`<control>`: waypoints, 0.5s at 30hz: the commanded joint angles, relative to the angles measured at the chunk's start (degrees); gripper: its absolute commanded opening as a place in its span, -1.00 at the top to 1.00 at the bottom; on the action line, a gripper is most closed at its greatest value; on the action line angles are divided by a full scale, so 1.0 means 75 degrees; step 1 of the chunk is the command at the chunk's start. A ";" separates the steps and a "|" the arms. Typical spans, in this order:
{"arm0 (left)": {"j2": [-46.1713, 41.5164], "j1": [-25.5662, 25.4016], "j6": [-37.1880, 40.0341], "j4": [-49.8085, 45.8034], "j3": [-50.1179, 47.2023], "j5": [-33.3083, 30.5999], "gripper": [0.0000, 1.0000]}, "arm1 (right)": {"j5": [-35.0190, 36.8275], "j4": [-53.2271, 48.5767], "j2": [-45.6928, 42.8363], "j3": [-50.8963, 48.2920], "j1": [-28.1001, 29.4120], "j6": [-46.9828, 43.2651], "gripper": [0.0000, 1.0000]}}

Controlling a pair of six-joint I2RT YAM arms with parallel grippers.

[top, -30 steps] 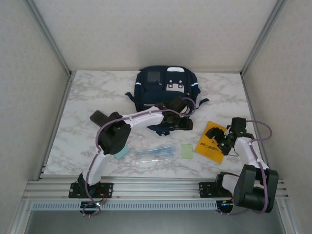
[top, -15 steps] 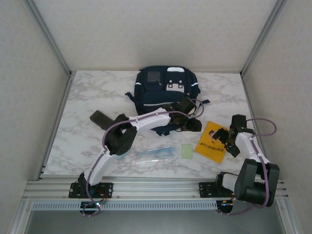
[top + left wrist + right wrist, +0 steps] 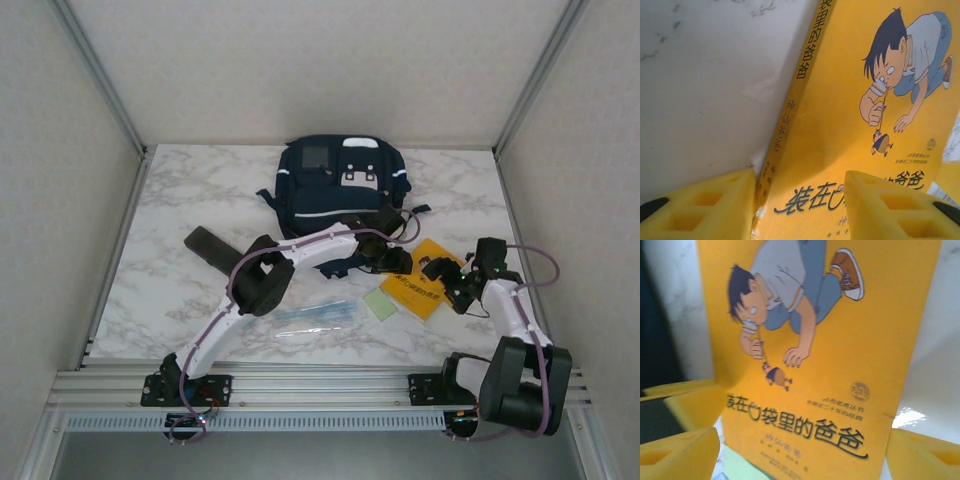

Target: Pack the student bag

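The student bag [image 3: 335, 182], dark navy with a grey square patch, stands at the back middle of the table. A yellow book [image 3: 418, 284] with a cartoon boy on its cover lies to the front right of it, between both grippers. My left gripper [image 3: 388, 262] is open at the book's left end. Its yellow fingers [image 3: 700, 210] straddle the spine edge of the book [image 3: 850, 125]. My right gripper [image 3: 447, 277] is open at the right end, with the book [image 3: 840, 340] lying across the gap between its fingers [image 3: 680, 452].
A pale green card [image 3: 378, 305] lies partly under the book's near corner. A clear pack of pens [image 3: 318, 315] sits in front of the left arm. A black flat case [image 3: 207, 245] lies at the left. The table's right edge and wall are close to the right arm.
The left gripper has moved only a little right, still at the bag's front. The right gripper moved left, and the book slid left with it, onto the green card.
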 commanded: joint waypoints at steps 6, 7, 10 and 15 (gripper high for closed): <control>0.0453 -0.0080 0.0046 -0.0385 0.0361 0.0263 0.09 | -0.1184 0.0795 -0.0124 -0.0258 0.0047 0.0249 -0.33; 0.0453 -0.0081 0.0044 -0.0394 0.0359 0.0269 0.09 | -0.1186 0.0864 -0.0066 -0.0282 0.0042 0.0259 -0.30; 0.0439 -0.0082 0.0032 -0.0413 0.0384 0.0277 0.09 | -0.1064 0.0933 0.0046 -0.0344 0.0055 0.0250 -0.08; 0.0307 -0.0036 0.0008 -0.0496 0.0450 0.0280 0.09 | -0.0771 0.0508 -0.0300 -0.0128 0.0063 0.0288 0.22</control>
